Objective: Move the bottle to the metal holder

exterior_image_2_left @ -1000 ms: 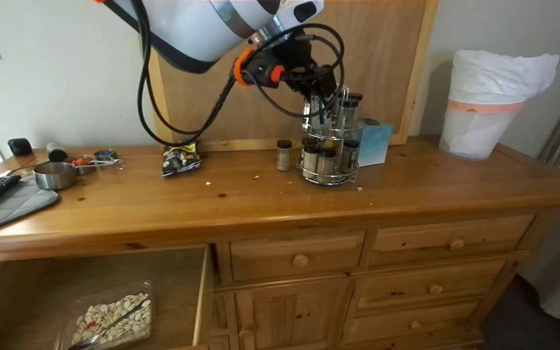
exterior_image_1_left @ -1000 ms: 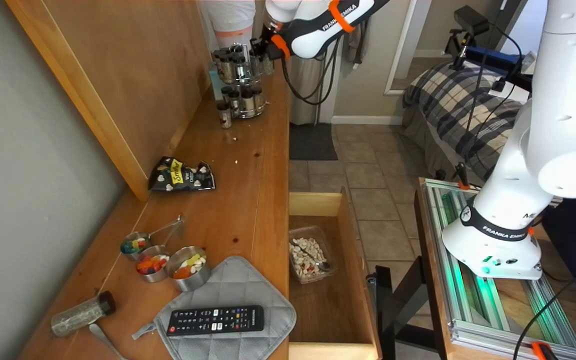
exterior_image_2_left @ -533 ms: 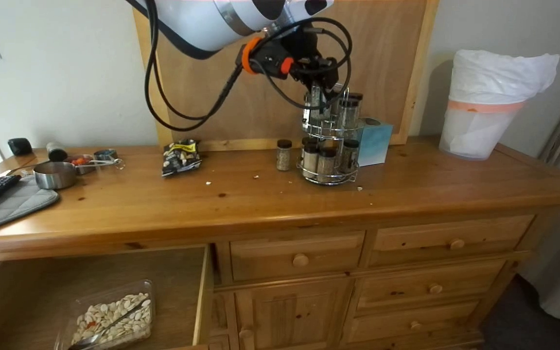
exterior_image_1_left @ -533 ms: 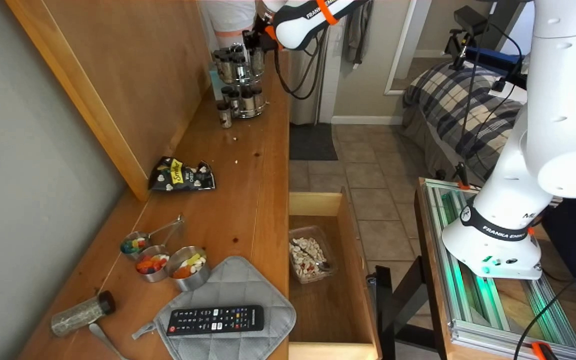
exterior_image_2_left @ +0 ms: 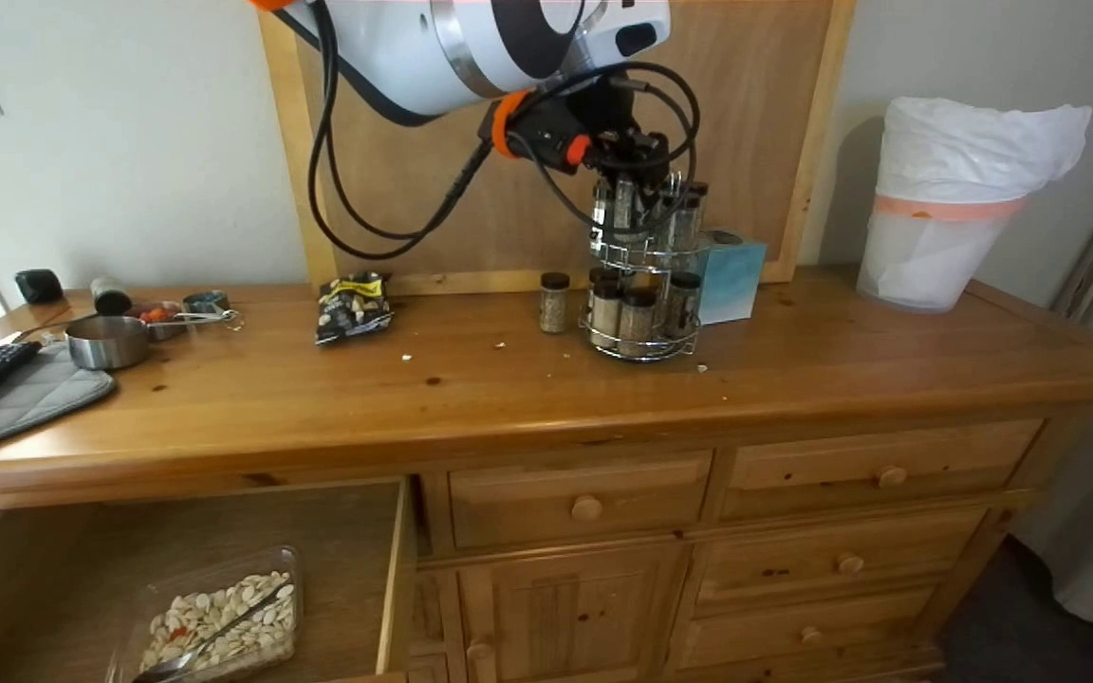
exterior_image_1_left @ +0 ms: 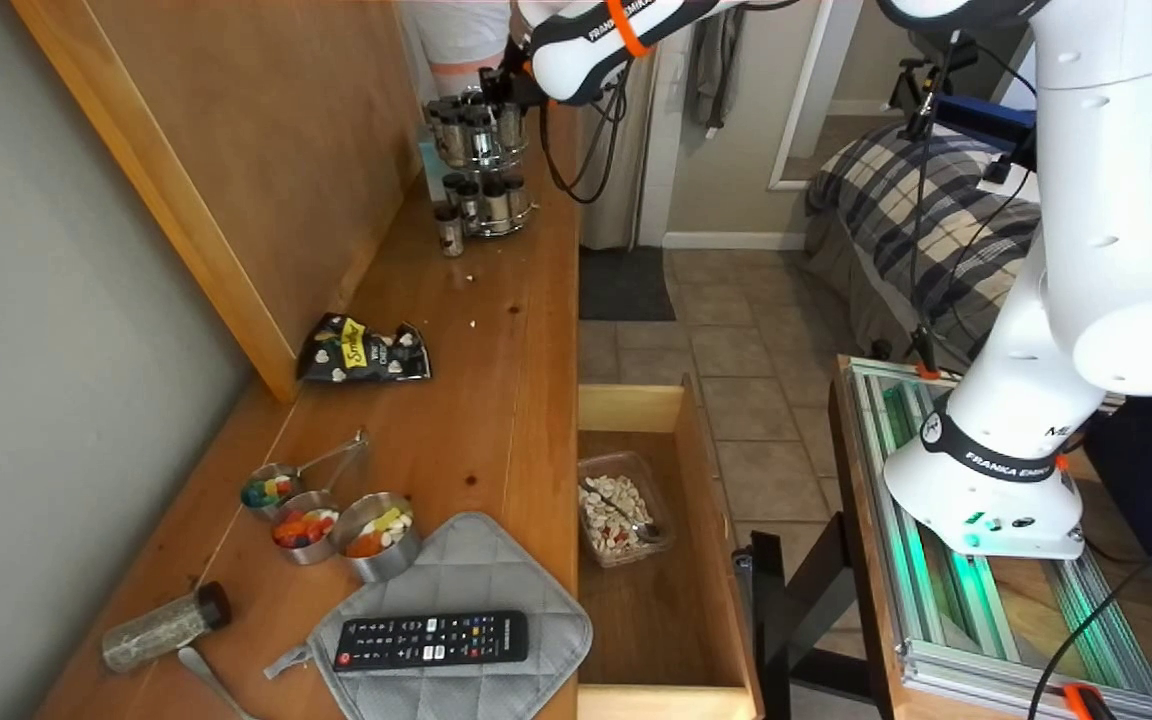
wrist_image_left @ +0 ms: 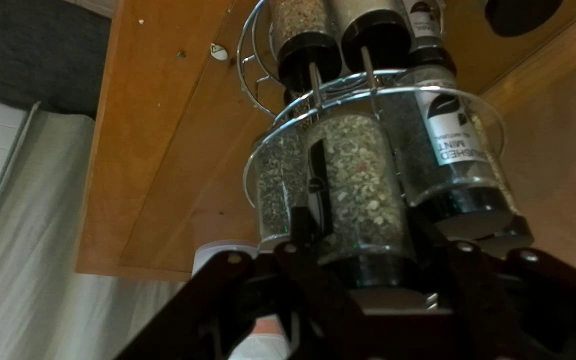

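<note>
The metal holder is a two-tier wire spice rack (exterior_image_2_left: 641,357) on the wooden counter; it shows in both exterior views (exterior_image_1_left: 499,231) and the wrist view (wrist_image_left: 433,89). Several black-capped spice bottles stand in it. My gripper (wrist_image_left: 363,222) is at its upper tier, fingers on both sides of a clear bottle (wrist_image_left: 363,185) of pale green flakes, near its black cap. The fingers appear closed on it. The bottle is upright among the upper-tier bottles; whether its base rests on the tier is unclear. The gripper also shows in both exterior views (exterior_image_2_left: 637,175) (exterior_image_1_left: 498,88).
A loose bottle (exterior_image_2_left: 554,304) stands beside the rack, and a tissue box (exterior_image_2_left: 732,277) behind it. A white bin (exterior_image_2_left: 926,251) stands further along. A snack bag (exterior_image_1_left: 361,350), measuring cups (exterior_image_1_left: 376,545), a lying bottle (exterior_image_1_left: 164,630) and a remote (exterior_image_1_left: 431,640) are on the counter. A drawer (exterior_image_1_left: 656,640) is open.
My gripper has moved over the rack with the bottle, toward the wall panel. It rose slightly, then came down among the upper-tier bottles. The other objects have not moved.
</note>
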`<state>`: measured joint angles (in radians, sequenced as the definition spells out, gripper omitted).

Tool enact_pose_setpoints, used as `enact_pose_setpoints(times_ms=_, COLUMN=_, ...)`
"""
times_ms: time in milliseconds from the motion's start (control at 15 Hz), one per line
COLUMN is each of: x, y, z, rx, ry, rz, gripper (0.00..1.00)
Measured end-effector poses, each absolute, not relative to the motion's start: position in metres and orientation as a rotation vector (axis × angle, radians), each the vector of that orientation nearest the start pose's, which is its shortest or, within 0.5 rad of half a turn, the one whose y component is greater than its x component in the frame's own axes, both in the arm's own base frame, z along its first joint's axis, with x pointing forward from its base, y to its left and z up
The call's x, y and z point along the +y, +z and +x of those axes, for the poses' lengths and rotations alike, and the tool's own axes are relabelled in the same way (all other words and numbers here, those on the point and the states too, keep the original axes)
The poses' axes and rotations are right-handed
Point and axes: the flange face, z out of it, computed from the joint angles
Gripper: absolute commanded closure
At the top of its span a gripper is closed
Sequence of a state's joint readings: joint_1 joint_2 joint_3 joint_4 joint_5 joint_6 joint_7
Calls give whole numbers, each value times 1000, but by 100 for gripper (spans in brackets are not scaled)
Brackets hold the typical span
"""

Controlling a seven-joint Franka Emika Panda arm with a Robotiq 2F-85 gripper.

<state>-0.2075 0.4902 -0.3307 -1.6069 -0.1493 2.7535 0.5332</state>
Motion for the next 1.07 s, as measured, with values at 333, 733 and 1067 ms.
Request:
enact_pose_setpoints(times_ms=333, x=-334, y=430, z=660, rx=1307, ry=-1131, rz=-2891, gripper=76)
enact_pose_setpoints(times_ms=733, x=-336, y=427, z=667, rx=1265, ry=-1131, rz=-2910, gripper=76)
enact_pose_setpoints(times_ms=1067, x=-335, y=427, z=668, rx=1209, ry=-1127, rz=-2934, gripper=76)
